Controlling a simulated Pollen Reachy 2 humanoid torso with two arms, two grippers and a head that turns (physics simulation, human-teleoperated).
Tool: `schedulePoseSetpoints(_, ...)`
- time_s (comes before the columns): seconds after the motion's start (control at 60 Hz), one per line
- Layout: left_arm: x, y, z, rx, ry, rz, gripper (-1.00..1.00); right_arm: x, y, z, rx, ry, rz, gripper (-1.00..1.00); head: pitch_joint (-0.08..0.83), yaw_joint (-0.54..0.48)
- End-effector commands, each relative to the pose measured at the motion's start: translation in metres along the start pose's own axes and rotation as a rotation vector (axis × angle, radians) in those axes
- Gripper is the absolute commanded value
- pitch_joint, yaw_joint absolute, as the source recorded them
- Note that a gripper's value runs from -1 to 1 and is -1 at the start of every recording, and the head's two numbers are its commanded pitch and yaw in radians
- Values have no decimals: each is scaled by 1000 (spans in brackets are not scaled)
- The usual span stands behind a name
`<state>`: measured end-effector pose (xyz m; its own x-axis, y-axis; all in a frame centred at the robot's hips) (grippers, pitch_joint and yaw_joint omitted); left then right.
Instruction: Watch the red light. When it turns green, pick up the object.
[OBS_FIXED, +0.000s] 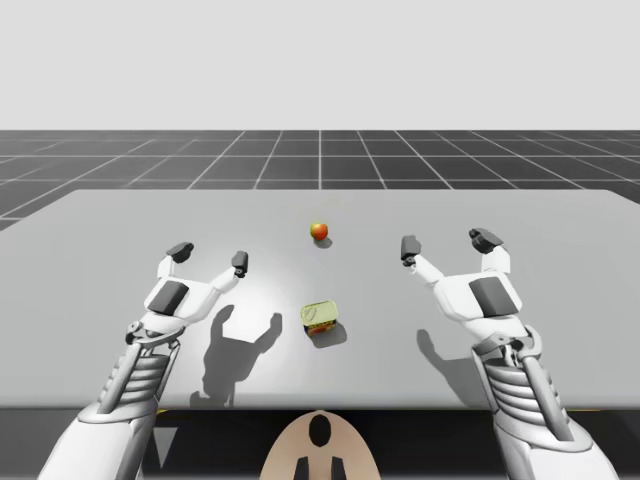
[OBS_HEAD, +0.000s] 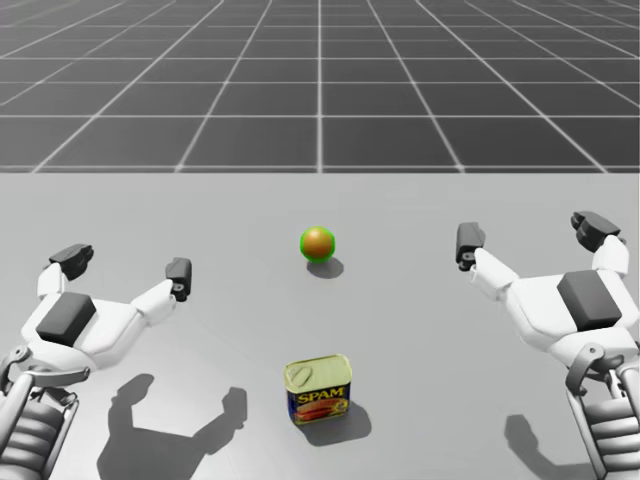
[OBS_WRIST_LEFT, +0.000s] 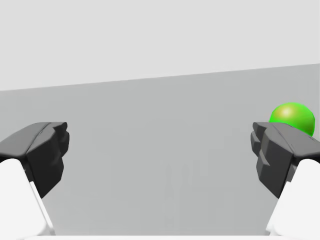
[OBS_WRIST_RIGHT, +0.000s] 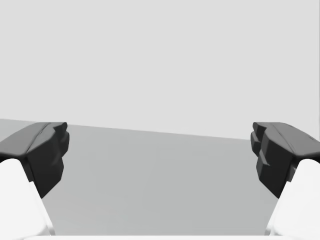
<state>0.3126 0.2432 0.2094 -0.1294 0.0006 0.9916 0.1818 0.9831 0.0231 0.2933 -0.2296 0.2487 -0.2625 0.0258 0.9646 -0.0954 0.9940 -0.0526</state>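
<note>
A small ball light sits mid-table: red-orange in the high view (OBS_FIXED: 319, 231), orange with a green rim in the head view (OBS_HEAD: 317, 243), plain green in the left wrist view (OBS_WRIST_LEFT: 292, 117), just beyond one finger. A short rectangular tin (OBS_FIXED: 320, 318) with a yellow lid and blue sides (OBS_HEAD: 319, 388) stands nearer me, between my arms. My left gripper (OBS_FIXED: 210, 256) (OBS_HEAD: 125, 263) (OBS_WRIST_LEFT: 160, 155) hovers open to the tin's left. To the tin's right, my right gripper (OBS_FIXED: 448, 243) (OBS_HEAD: 532, 236) (OBS_WRIST_RIGHT: 160, 155) hangs open, facing bare table. Neither touches anything.
The grey table (OBS_FIXED: 100, 230) stretches wide around the tin and light, with its far edge beyond the light and a dark gridded floor behind. Arm shadows fall on the surface near the front edge.
</note>
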Motion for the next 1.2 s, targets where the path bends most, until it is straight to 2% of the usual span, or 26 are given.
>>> schedulePoseSetpoints(0.017, 0, 0, 0, 0, -1, 0, -1000, 0, 1, 0, -1, 0, 1, -1000, 446, 0)
schedulePoseSetpoints(0.3, 0, 0, 0, -1, 1, -1, -1000, -1, 1, 0, 1, 1, 5, -1000, 551, 10)
schedulePoseSetpoints(0.517, 1, -1, 0, -9, 1, -7, -1000, -2, 2, 0, 3, 1, 13, -1000, 678, 17)
schedulePoseSetpoints(0.7, 0, -4, 1, -32, 14, -15, -1000, -2, 3, -1, 5, 4, 13, -1000, 712, 20)
schedulePoseSetpoints(0.783, 1, -9, 3, -81, 50, -19, -1000, -2, 3, -1, 6, 4, 13, -1000, 717, 18)
schedulePoseSetpoints(0.833, 3, -12, 6, -97, 58, -47, -1000, -2, 3, -1, 6, 5, 13, -1000, 716, 16)
schedulePoseSetpoints(0.867, 9, -14, 10, -137, 73, 10, -1000, -3, 3, -1, 4, 6, 14, -1000, 713, 11)
schedulePoseSetpoints(0.9, 12, -15, 12, -162, 90, 48, -1000, -3, 3, -1, 4, 7, 13, -1000, 711, 9)
schedulePoseSetpoints(0.933, 16, -19, 15, -190, 131, 55, -1000, -4, 3, -2, 2, 10, 15, -1000, 710, 6)
schedulePoseSetpoints(0.95, 19, -19, 18, -185, 143, 42, -1000, -4, 3, -2, 1, 11, 14, -1000, 710, 5)
schedulePoseSetpoints(0.983, 25, -21, 22, -264, 166, 83, -1000, -5, 3, -2, 2, 14, 14, -1000, 710, 9)
schedulePoseSetpoints(1.05, 29, -23, 24, -315, 196, 63, -1000, -5, 3, -2, 3, 15, 15, -1000, 713, 12)
schedulePoseSetpoints(1.1, 31, -25, 25, -407, 244, 51, -1000, -5, 3, -2, 4, 14, 15, -1000, 716, 16)
schedulePoseSetpoints(1.117, 29, -26, 25, -454, 270, 23, -1000, -5, 3, -2, 5, 14, 14, -1000, 715, 17)
schedulePoseSetpoints(1.167, 24, -27, 24, -474, 274, -22, -1000, -6, 3, -2, 4, 14, 14, -1000, 715, 19)
schedulePoseSetpoints(1.183, 19, -27, 24, -519, 276, -76, -1000, -6, 3, -2, 5, 15, 13, -1000, 715, 18)
schedulePoseSetpoints(1.2, 17, -26, 24, -538, 279, -94, -1000, -6, 3, -2, 5, 15, 13, -1000, 715, 18)
